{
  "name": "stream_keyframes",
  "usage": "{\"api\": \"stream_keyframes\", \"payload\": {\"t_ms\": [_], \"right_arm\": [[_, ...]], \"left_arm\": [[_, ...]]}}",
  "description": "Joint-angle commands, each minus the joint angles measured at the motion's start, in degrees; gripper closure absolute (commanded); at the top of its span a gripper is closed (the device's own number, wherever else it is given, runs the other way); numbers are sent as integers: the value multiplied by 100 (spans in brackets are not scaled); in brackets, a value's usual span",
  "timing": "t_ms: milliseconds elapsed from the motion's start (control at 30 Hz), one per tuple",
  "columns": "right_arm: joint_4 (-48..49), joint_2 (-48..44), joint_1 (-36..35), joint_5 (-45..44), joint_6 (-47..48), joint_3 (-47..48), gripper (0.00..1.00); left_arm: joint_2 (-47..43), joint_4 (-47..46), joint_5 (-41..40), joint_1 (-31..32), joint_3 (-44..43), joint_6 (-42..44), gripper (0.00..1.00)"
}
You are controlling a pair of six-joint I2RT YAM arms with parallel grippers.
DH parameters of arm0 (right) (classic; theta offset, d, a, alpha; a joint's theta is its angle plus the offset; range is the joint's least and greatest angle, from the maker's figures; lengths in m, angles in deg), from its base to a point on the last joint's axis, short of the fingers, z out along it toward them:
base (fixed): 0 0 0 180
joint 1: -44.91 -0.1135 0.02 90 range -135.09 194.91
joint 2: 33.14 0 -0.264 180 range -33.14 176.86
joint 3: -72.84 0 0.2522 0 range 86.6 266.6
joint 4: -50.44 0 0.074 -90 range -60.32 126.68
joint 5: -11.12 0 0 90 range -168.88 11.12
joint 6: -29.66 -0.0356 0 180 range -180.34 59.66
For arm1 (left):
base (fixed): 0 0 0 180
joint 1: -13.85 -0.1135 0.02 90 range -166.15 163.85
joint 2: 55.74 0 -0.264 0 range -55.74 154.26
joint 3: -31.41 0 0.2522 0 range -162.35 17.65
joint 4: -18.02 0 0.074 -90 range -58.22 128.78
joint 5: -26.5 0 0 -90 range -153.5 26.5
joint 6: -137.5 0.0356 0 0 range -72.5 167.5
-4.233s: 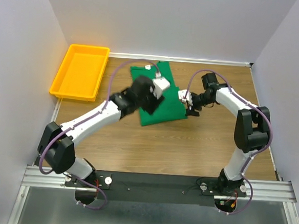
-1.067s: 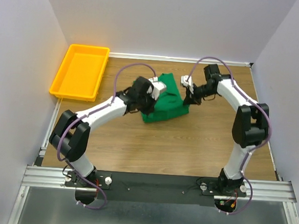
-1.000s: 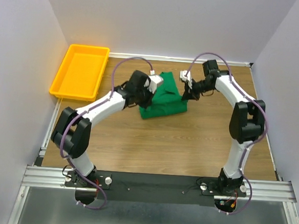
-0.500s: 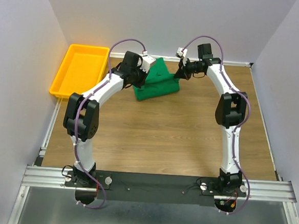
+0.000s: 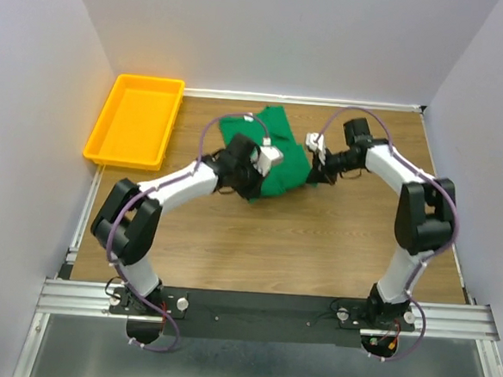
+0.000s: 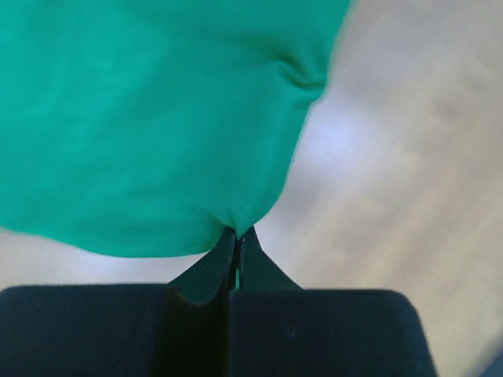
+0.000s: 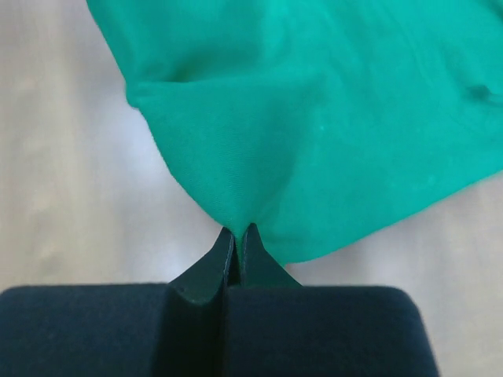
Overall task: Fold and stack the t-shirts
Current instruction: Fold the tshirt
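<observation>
**T-shirt**: one. Plain emerald green, rumpled and partly folded. It lies on the table at upper centre of the top view, between the two arms. Its far part spreads toward the back wall. Its near edge is drawn out into two corners, one lower left and one lower right.

**Tray**: one. Yellow plastic, rectangular, at the upper left of the top view beside the left wall. The t-shirt lies outside it, well apart to its right.

**Table**: one. Wood-grain top, bearing the tray and the t-shirt.

**Grippers**: two.
- **Left gripper**: the jaws are pressed together with a pinch of green cloth caught at the tips. In the left wrist view the fabric fans up over the upper left of the frame, with pale wood to the right.
- **Right gripper**: the jaws are likewise closed tight on a point of the t-shirt. The fabric spreads over the upper right of the right wrist view, with pale wood to the left.

The pinched corners are held up off the wood.
</observation>
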Motion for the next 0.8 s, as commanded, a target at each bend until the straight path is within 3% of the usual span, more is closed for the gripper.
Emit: {"api": "stream_keyframes", "payload": {"t_ms": [0, 233, 467, 567, 767], "right_arm": [[-209, -1192, 6, -99, 752, -1365, 100], [-1007, -3284, 6, -601, 1455, -3860, 99], [-2281, -5692, 23, -865, 1631, -4787, 100], [-2397, -5888, 32, -935, 1658, -4603, 99], [-2688, -5475, 32, -786, 2141, -4453, 100]], "left_arm": [[-764, -370, 117, 833, 688, -841, 100], [-1601, -932, -147, 2425, 1927, -2387, 100], [-1795, -1257, -200, 3944, 2403, -3337, 100], [-1865, -1337, -261, 4349, 2587, -3724, 100], [-2295, -1320, -560, 4448, 2755, -3963, 100]]}}
